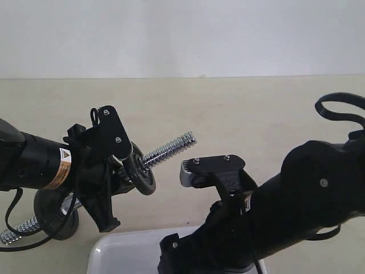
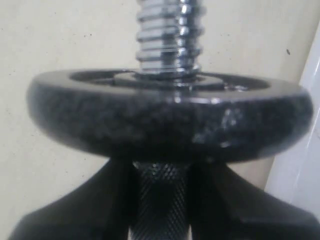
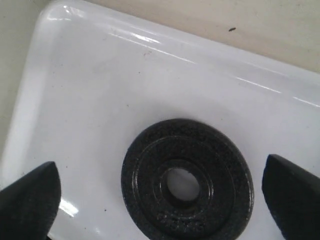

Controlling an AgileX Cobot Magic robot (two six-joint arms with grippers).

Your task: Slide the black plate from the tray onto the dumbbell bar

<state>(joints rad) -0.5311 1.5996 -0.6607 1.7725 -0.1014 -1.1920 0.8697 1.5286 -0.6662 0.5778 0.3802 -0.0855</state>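
The black plate [image 3: 187, 182] is lying flat in the white tray [image 3: 90, 90] at the near edge, sitting between the widely spread, empty jaws of the right gripper [image 3: 160, 200]. To the left, the left gripper [image 1: 117, 174] is clamping the dumbbell bar [image 1: 171, 148], its free threaded end pointing right and far over the beige tabletop [image 1: 256, 114].

A warning triangle is seen on an orange and white label [image 1: 64, 166] on the left arm [image 1: 34, 162], at the left of the exterior frame; its print cannot be read. Faint raised marks on the black plate [image 3: 187, 180] are illegible.
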